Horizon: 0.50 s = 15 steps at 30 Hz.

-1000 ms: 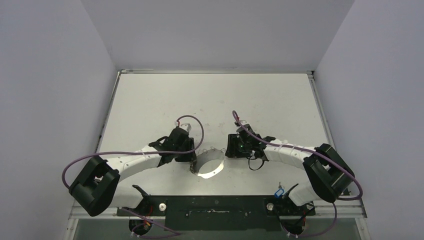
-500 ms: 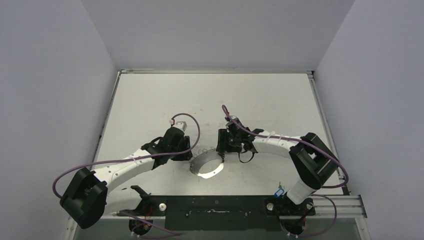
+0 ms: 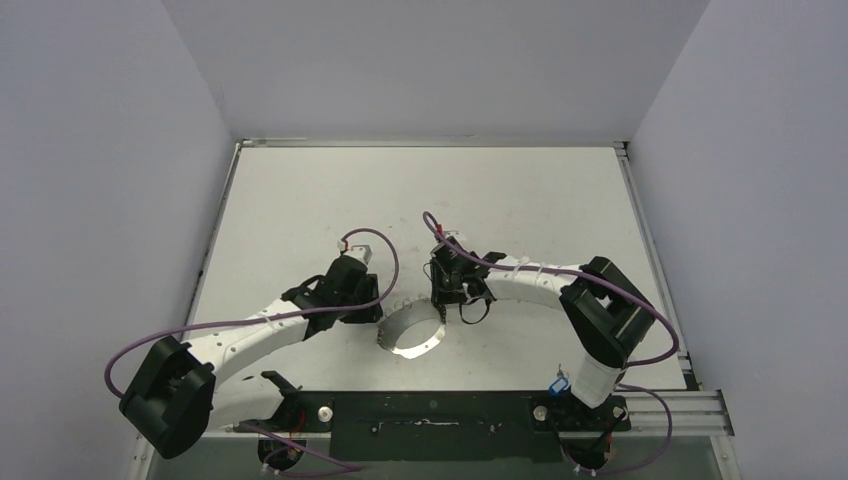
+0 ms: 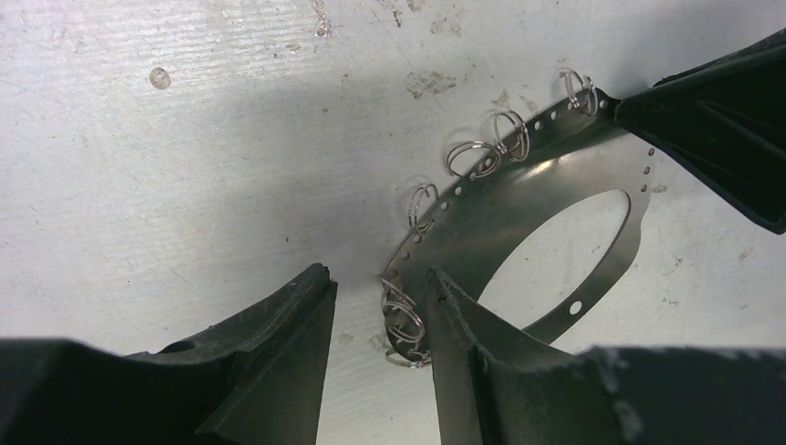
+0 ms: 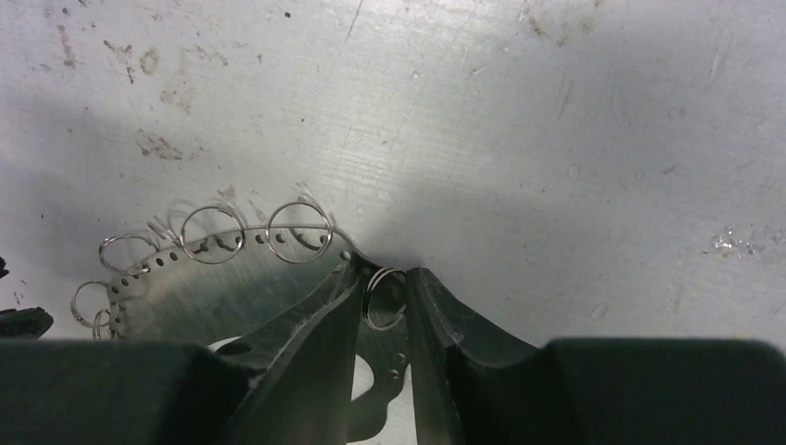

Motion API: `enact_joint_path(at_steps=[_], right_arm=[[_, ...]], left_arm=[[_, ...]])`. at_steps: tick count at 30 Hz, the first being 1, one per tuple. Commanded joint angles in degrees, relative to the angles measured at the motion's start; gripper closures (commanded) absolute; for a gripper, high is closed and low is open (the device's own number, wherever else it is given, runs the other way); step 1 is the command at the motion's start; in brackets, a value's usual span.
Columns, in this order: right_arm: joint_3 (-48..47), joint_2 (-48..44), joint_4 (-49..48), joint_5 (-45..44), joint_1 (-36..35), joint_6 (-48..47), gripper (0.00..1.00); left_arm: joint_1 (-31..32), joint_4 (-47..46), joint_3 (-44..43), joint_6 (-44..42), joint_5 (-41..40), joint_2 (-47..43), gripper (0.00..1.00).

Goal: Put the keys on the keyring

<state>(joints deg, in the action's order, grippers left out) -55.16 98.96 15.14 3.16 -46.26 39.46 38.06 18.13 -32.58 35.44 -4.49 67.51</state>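
The keyring (image 3: 405, 350) is a flat pale metal ring lying at the table's near centre, with holes and several small wire split rings along its rim (image 4: 519, 213). My left gripper (image 3: 385, 305) is at its left edge. In the left wrist view that gripper (image 4: 378, 278) stands open, astride the rim and a bunch of split rings (image 4: 403, 320). My right gripper (image 3: 440, 300) is at the ring's upper right rim. In the right wrist view its jaws (image 5: 382, 273) are closing on one split ring (image 5: 385, 298). No keys show in either wrist view.
A small blue item (image 3: 558, 384) sits by the right arm's base, too small to tell whether it is a key. Purple cables (image 3: 385, 250) loop above both wrists. Pale walls enclose the table (image 3: 430, 190) on three sides.
The right arm has swung left onto the keyring's upper right rim, and its jaws have narrowed onto a split ring. The left arm drew back slightly, then held still.
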Motion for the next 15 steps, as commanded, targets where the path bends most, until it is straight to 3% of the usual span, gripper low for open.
enact_joint_path(at_steps=[1,9,11,13,15], right_arm=[[-3.5,0.7,4.7,-4.9,-1.5,-1.2,0.78],[-5.0,-2.2,8.3,-8.2,-2.7,-5.4,0.97],[-4.3,-3.4,7.7,-7.7,-2.7,-6.6,0.98],[-3.8,-4.5,7.5,-7.4,-2.6,-7.6,0.95],[-3.1,-5.4,6.7,-6.1,-2.5,-8.7,0.74]], left_arm=[[-0.4,0.5,-0.1,-1.0,-1.2,-2.3,0.61],[-0.5,0.9,0.2,-1.5,-1.8,-3.8,0.61],[-0.4,0.8,0.1,-1.8,-1.7,-4.0,0.61],[-0.5,0.6,0.0,-2.3,-1.7,-4.4,0.61],[-0.5,0.3,0.1,-2.9,-1.9,-5.2,0.61]])
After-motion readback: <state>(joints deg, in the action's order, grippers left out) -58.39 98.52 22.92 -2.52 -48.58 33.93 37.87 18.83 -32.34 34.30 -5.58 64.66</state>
